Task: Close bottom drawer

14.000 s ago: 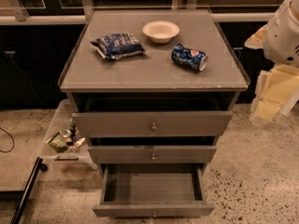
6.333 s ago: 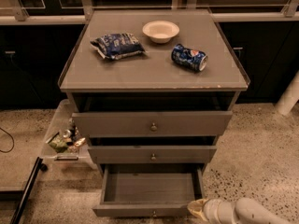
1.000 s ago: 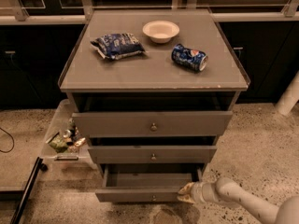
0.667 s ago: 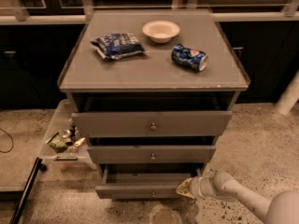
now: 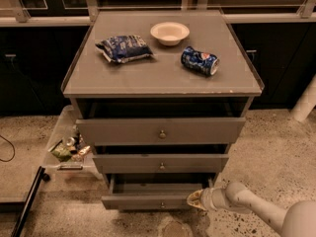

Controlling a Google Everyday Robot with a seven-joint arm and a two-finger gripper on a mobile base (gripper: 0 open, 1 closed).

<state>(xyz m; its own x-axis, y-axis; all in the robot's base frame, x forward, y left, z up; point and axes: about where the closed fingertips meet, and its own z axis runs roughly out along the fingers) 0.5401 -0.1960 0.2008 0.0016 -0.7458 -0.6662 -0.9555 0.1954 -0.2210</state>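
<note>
Cabinet [image 5: 163,78] with three grey drawers, all pulled out to some degree. Bottom drawer [image 5: 143,201] sits lowest, just above the speckled floor [image 5: 276,152]. It is about half open, with a good part of its inside showing behind the front. Its small round knob [image 5: 162,205] is at centre.

Gripper [image 5: 196,200] is low at the right end of the bottom drawer front, touching or just beside it — contact cannot be told. The claw is nearly closed. The arm [image 5: 247,204] runs off to the lower right.

Middle drawer [image 5: 160,163] and top drawer [image 5: 160,131] stand ajar above.

On the cabinet top: a white bowl [image 5: 169,32] at the back, a blue chip bag [image 5: 123,48] to the left and a dented blue can [image 5: 199,60] on its side to the right — all apart from one another.
</note>
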